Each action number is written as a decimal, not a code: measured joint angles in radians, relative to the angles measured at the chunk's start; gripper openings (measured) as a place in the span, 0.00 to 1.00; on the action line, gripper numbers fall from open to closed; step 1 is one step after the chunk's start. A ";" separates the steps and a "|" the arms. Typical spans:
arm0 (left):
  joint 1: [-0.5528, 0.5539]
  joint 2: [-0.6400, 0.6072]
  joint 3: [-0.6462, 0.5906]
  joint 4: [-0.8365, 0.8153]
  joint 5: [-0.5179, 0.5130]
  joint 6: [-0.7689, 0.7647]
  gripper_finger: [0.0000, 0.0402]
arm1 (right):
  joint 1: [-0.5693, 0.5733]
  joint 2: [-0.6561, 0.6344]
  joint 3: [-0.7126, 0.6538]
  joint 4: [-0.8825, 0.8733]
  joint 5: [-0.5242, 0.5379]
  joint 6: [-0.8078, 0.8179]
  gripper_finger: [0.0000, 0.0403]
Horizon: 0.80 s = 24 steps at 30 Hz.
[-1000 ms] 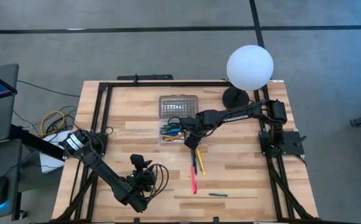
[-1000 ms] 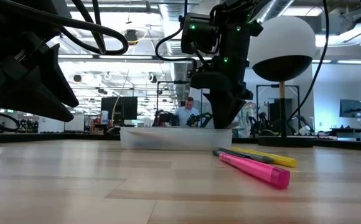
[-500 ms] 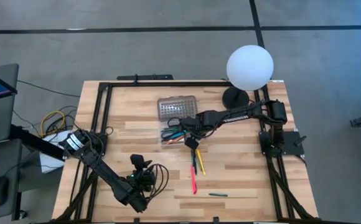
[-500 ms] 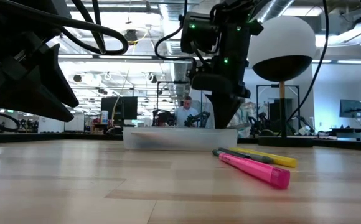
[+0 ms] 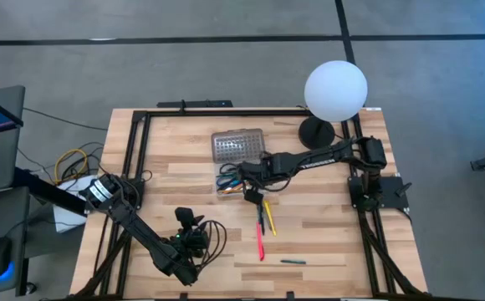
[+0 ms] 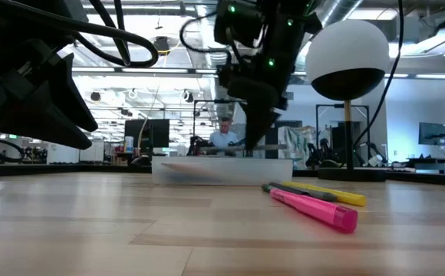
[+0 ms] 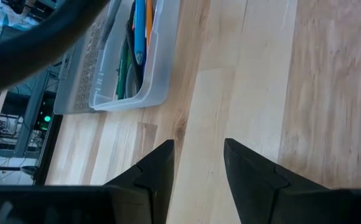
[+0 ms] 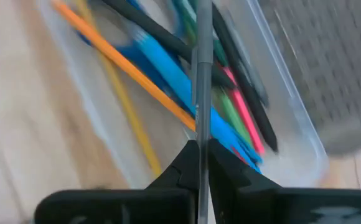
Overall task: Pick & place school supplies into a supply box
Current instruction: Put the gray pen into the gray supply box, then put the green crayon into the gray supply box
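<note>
The supply box [image 5: 232,180] is a clear case with its grey dotted lid [image 5: 238,145] lying open toward the far edge. In it lie blue, orange, green, pink and black school supplies [image 8: 168,74]. My right gripper [image 5: 247,177] hangs over the box's right end, shut on a thin grey pen [image 8: 197,74]. Near the table's front left, my left gripper [image 7: 196,168] stands open over bare wood, well short of the box [image 7: 140,68]. A pink marker [image 5: 259,242], a yellow and a black pen [image 5: 266,219] and a green pen [image 5: 293,261] lie loose on the table. My right gripper pinches the grey pen [image 8: 198,134] between its two fingers, which come steeply from above over the box. The pen runs on past the fingertips [image 8: 183,158] across the supplies in the box. Whether its far end rests on them cannot be told.
A white globe lamp [image 5: 335,90] on a dark foot stands at the far right corner. Black frame rails run along the table's edges [image 5: 134,167]. A wide stretch of bare wood lies between the box and my left gripper.
My right gripper has shut, rolled about its own line and shifted a little toward the table's left, over the box. The box and its lid have slid and turned slightly on the table.
</note>
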<state>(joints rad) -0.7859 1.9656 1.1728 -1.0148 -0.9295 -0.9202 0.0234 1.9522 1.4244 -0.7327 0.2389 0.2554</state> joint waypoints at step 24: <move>0.000 0.000 0.000 0.004 0.000 -0.001 0.34 | 0.071 -0.034 0.004 -0.193 0.082 0.077 0.39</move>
<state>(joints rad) -0.7856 1.9656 1.1728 -1.0112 -0.9291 -0.9215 0.0947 1.9179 1.4281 -0.9256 0.3210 0.3328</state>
